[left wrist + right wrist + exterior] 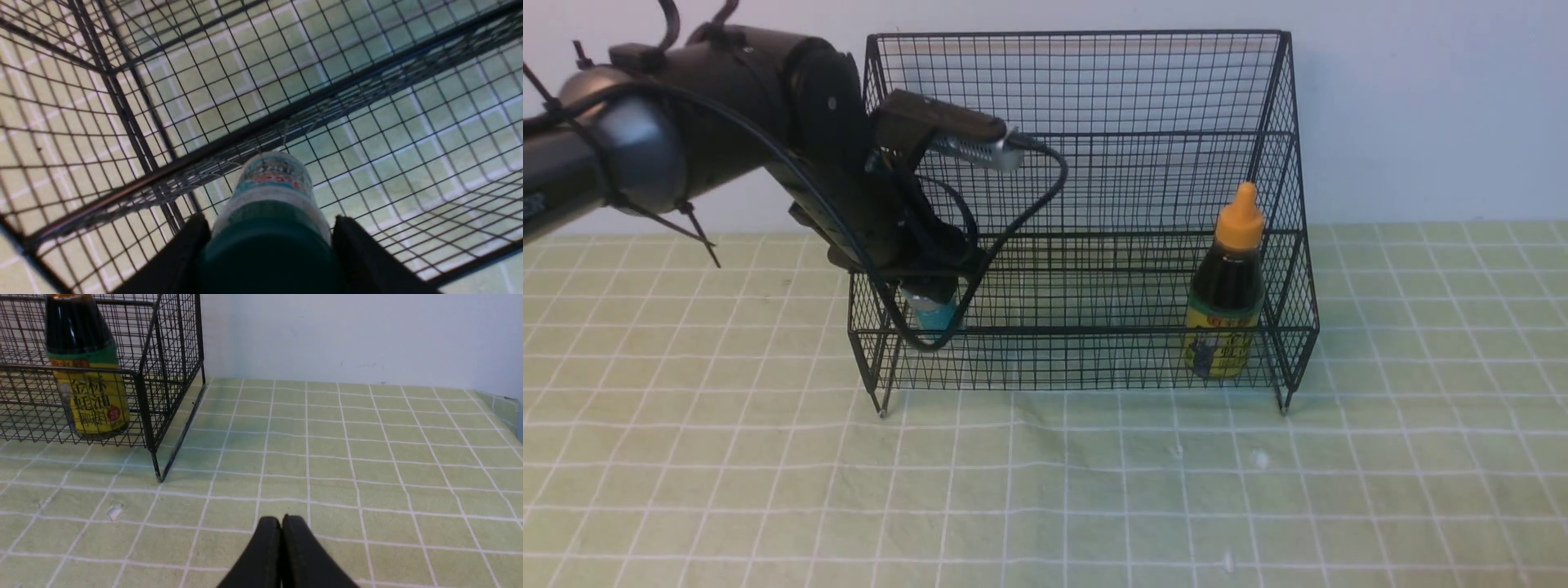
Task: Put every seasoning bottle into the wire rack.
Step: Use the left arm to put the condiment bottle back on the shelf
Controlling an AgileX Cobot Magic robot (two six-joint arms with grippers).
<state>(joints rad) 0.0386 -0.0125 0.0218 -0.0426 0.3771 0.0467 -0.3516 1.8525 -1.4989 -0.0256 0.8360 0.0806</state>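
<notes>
Now left gripper point(271, 222) clamps jar point(271, 183) inside wire rack point(1094, 82) (bottle point(1227, 294) racked).

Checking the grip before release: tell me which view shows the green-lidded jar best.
The left wrist view: the green-lidded jar shows large, its lid between the fingers of the left gripper, inside the wire rack. The front view gives only a sliver of its teal label under the arm. The right wrist view does not show it.

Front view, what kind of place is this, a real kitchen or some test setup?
Likely a staged test bench, not a kitchen: a green checked cloth against a bare wall, one wire rack with a sauce bottle, and a robot's left arm leaning into it.
</notes>
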